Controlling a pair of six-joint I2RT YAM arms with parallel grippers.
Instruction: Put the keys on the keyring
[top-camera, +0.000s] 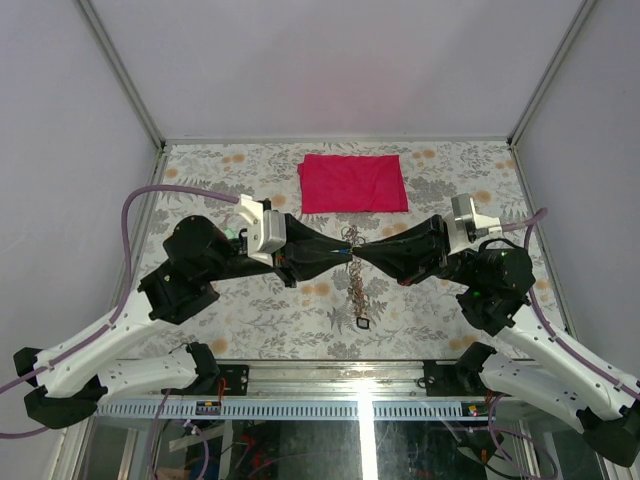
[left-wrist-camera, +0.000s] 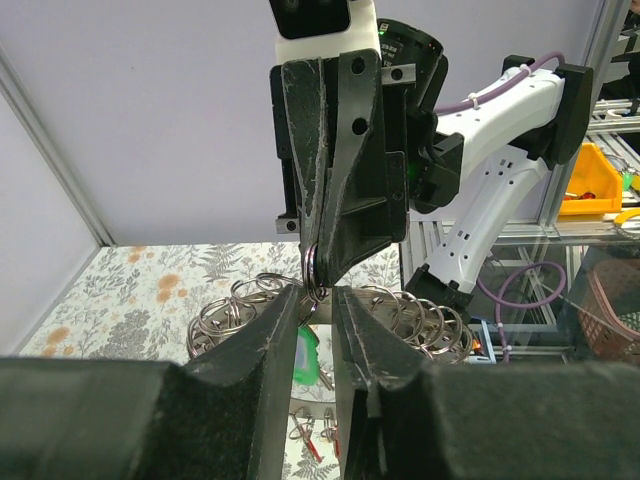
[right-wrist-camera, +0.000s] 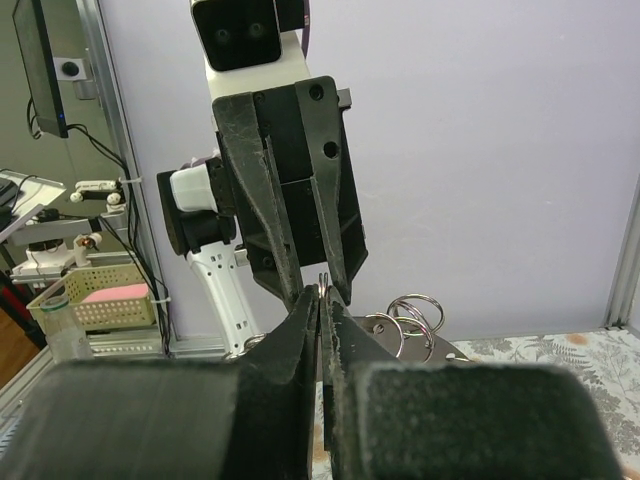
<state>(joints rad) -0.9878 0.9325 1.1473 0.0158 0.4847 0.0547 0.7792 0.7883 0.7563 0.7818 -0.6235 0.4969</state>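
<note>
My two grippers meet tip to tip above the table's middle: the left gripper (top-camera: 338, 256) and the right gripper (top-camera: 360, 251). In the right wrist view the right gripper (right-wrist-camera: 322, 298) is shut on a thin silver split ring (right-wrist-camera: 323, 283). In the left wrist view the left gripper (left-wrist-camera: 318, 293) stands slightly open, its fingers either side of that split ring (left-wrist-camera: 314, 272). The keyring (left-wrist-camera: 394, 309) is a dark metal band carrying several split rings just behind the tips. Keys hang below it: a green tag (left-wrist-camera: 307, 355), red-tagged keys (left-wrist-camera: 315, 442), and a dangling bunch (top-camera: 356, 292).
A red folded cloth (top-camera: 352, 183) lies flat at the back middle of the floral table (top-camera: 250, 320). Grey walls and metal frame posts close in the left, right and back sides. Both arms reach in from the near corners.
</note>
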